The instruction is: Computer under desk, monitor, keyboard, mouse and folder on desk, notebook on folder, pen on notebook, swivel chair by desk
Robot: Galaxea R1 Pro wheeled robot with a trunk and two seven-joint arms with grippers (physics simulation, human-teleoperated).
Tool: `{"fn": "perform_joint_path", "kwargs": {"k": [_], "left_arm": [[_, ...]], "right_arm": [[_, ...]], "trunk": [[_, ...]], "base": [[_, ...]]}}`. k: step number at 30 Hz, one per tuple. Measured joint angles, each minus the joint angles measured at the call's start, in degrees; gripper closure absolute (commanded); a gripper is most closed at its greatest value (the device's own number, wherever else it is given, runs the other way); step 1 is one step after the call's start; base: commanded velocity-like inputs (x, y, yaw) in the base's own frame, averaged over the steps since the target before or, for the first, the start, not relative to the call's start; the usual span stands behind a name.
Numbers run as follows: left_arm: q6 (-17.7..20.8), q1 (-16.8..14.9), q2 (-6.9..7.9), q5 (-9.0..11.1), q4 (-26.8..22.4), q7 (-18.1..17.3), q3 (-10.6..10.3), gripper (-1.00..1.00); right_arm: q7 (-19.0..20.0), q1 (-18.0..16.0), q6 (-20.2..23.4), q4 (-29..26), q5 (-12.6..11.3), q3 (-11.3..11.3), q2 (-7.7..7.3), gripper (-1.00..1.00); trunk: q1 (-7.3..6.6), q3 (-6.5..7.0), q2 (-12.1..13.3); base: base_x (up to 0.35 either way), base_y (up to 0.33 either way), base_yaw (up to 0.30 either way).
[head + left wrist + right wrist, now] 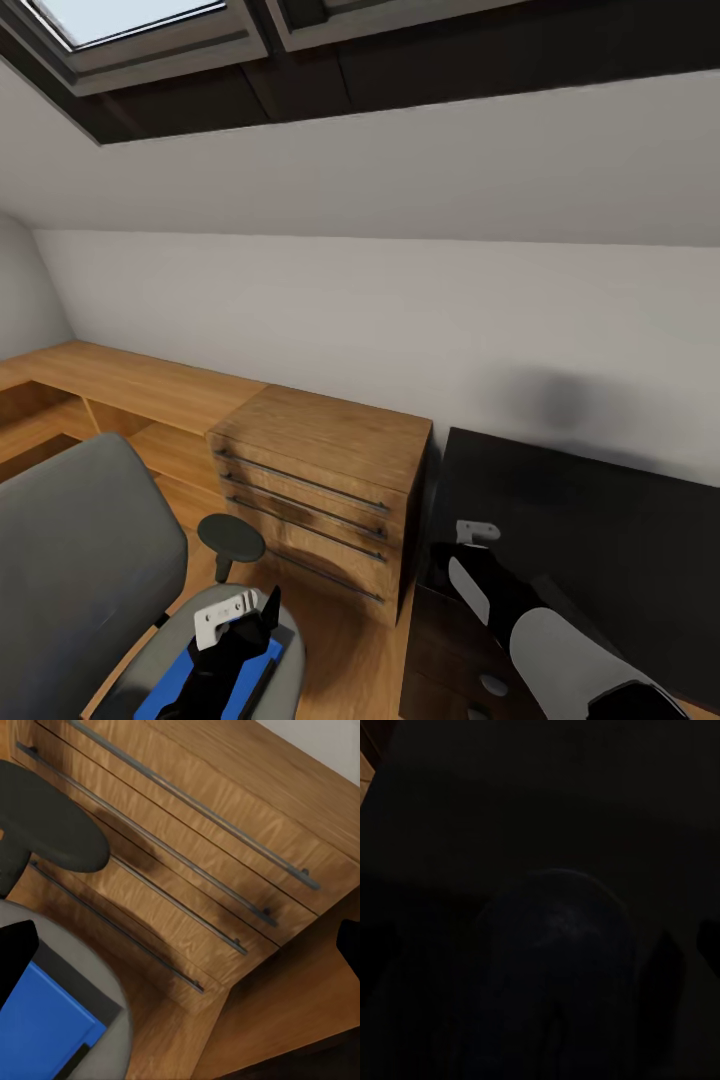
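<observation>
The grey swivel chair point(70, 560) stands at lower left, and the bright-blue folder point(165, 685) lies flat on its seat point(105, 982). My left gripper point(240, 625) hovers just above the folder's far end, open, its black fingertips point(15, 960) wide apart with nothing between them. The folder's corner point(37, 1027) shows near one fingertip. At right is the desk point(600, 540) with its glossy black top. My right arm point(520, 610) reaches over the desk's near corner, and the right gripper point(540, 945) faces the dark top, fingers spread and empty.
A low light-wood cabinet point(320, 490) with long bar handles stands between chair and desk, close behind the chair's black armrest point(232, 538). A wood shelf unit point(120, 385) runs along the sloped white wall. The desk's dark drawer unit point(450, 650) sits beneath my right arm.
</observation>
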Motion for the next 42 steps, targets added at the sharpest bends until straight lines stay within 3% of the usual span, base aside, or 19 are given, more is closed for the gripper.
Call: {"fn": "perform_joint_path", "kwargs": {"k": [26, 27, 42], "left_arm": [[0.0, 0.0, 0.04, 0.0, 0.1, 0.0, 0.0, -1.0], [0.0, 0.0, 0.03, 0.0, 0.1, 0.0, 0.0, -1.0], [-0.1, 0.0, 0.09, 0.0, 0.1, 0.0, 0.0, -1.0]], "right_arm": [[0.0, 0.0, -0.1, 0.1, 0.0, 0.0, 0.1, -1.0], [0.0, 0.0, -0.1, 0.1, 0.0, 0.0, 0.1, 1.0], [0.0, 0.0, 0.0, 0.0, 0.3, 0.0, -0.06, 1.0]], "trunk": [[0.0, 0.0, 0.0], [0.0, 0.0, 0.0], [0.0, 0.0, 0.0]], "base": [[-0.033, 0.0, 0.0], [0.0, 0.0, 0.0], [0.0, 0.0, 0.0]]}}
